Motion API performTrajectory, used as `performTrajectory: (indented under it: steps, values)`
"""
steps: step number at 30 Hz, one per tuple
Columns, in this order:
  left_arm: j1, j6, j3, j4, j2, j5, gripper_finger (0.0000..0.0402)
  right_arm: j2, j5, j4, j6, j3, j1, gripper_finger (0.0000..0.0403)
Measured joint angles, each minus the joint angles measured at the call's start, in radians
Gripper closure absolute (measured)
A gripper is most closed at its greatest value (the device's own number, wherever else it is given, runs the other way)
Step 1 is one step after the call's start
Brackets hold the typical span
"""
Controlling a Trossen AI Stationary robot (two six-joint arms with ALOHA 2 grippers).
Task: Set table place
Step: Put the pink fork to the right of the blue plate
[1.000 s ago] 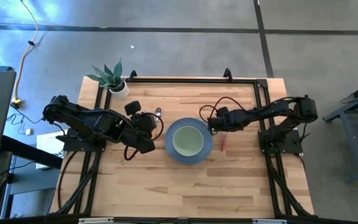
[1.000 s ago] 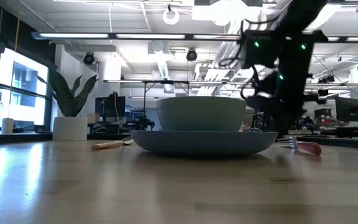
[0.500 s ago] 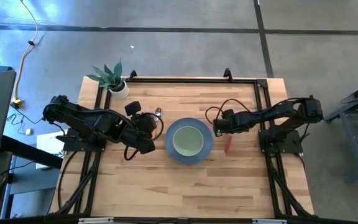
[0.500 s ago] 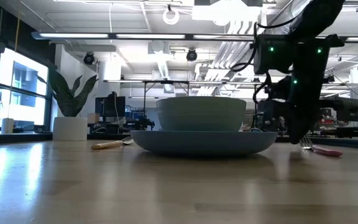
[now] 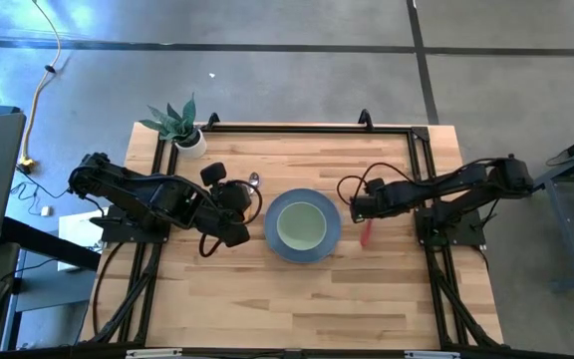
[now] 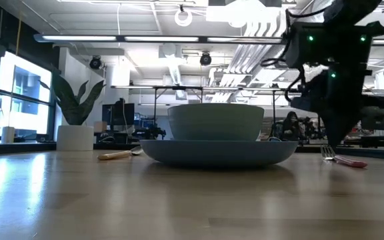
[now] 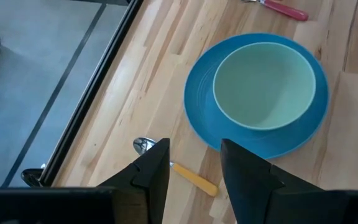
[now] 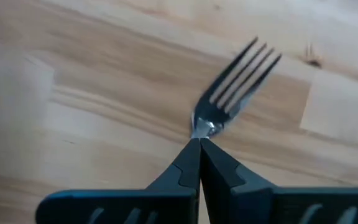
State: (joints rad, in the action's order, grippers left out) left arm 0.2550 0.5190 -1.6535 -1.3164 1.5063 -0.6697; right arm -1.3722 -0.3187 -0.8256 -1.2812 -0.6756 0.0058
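A blue plate (image 5: 335,234) with a pale green bowl (image 5: 301,226) on it stands mid-table (image 5: 287,299). A fork with a pink handle (image 5: 366,235) lies flat on the table right of the plate; it also shows in the low view (image 6: 344,160). My right gripper (image 5: 358,209) is shut, its tips at the fork's neck (image 8: 205,126). A spoon with a yellow handle (image 7: 191,177) lies left of the plate. My left gripper (image 7: 194,155) hovers open above the spoon, touching nothing. My right gripper's shut fingertips (image 8: 197,149) meet the fork at its neck (image 8: 205,126), just behind the tines (image 8: 244,70). The fingers come from above, slanting from the table's right, and hide the handle. The fork lies flat on the table. I cannot tell whether they pinch it.
A potted plant (image 5: 179,125) stands at the table's far left corner. A black frame (image 5: 297,128) edges the table. Bare wood lies in front of the plate toward the near edge (image 5: 297,309).
My right gripper has drawn back toward the table's right edge, away from the plate, staying shut. The fork has slid along the table to the right with it, then stayed in place over the last half second.
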Motion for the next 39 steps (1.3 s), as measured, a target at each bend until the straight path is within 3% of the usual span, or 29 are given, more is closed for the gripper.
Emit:
performTrajectory:
  steps: [23,39]
  values:
    - [0.0,0.0,0.0,0.004,0.0,0.007,0.0273,-0.007,-0.025,0.26,-0.012,0.133,-0.016,0.0403]
    - [0.0,-0.002,0.0,0.005,0.0,0.005,0.0273,-0.008,0.02,0.337,-0.022,0.134,0.105,0.0403]
